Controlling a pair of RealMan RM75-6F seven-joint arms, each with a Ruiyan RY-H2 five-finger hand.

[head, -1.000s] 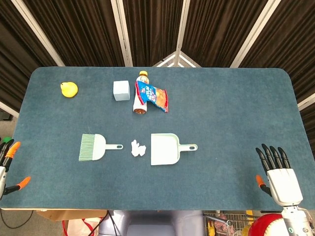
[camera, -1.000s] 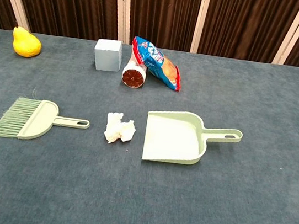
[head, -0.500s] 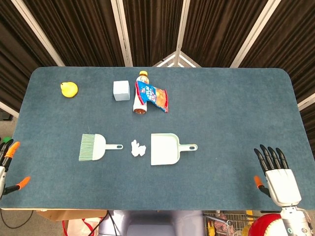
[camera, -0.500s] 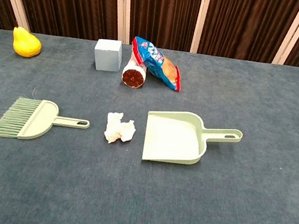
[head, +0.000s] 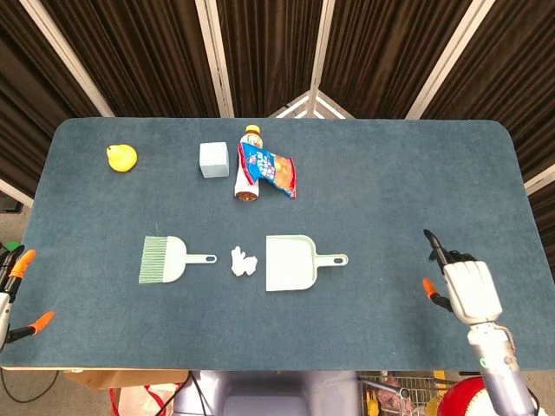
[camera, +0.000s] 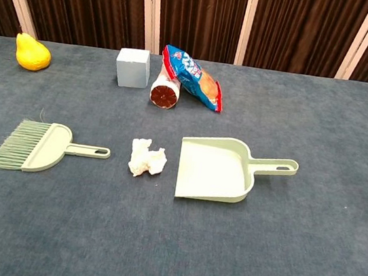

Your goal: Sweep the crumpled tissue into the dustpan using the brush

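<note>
A pale green brush (head: 165, 260) (camera: 35, 146) lies flat left of centre, bristles to the left, handle towards the tissue. The crumpled white tissue (head: 244, 261) (camera: 147, 158) sits between the brush and the pale green dustpan (head: 291, 263) (camera: 215, 169), whose open mouth faces the tissue and whose handle points right. My right hand (head: 460, 286) hovers over the table's near right part, well to the right of the dustpan handle, holding nothing. My left hand (head: 13, 290) shows only at the left edge of the head view, orange-tipped fingers apart, empty. The chest view shows neither hand.
At the back stand a yellow pear (head: 121, 157) (camera: 31, 53), a pale blue cube (head: 213, 159) (camera: 133, 68), a lying bottle (head: 248, 173) (camera: 165, 91) and a blue snack bag (head: 270, 169) (camera: 194, 77). The blue table (head: 390, 191) ends near both hands.
My right hand has moved left and forward over the table and partly closed, so its fingers look shorter. The left hand and all objects stay put.
</note>
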